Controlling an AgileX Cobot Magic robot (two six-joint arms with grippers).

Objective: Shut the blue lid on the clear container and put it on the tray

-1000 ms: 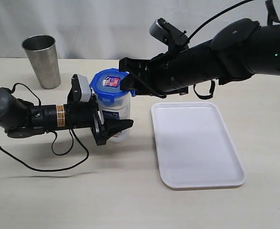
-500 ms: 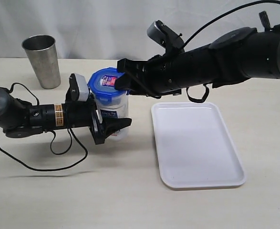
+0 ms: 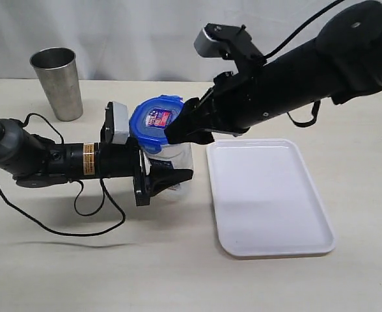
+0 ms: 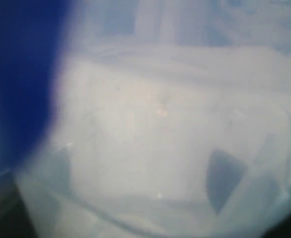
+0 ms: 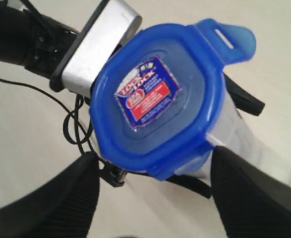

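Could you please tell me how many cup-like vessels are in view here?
2: the steel cup stands far left at the back; the clear container, with the blue lid on top, is mid-scene just left of the tray. None seems hidden.
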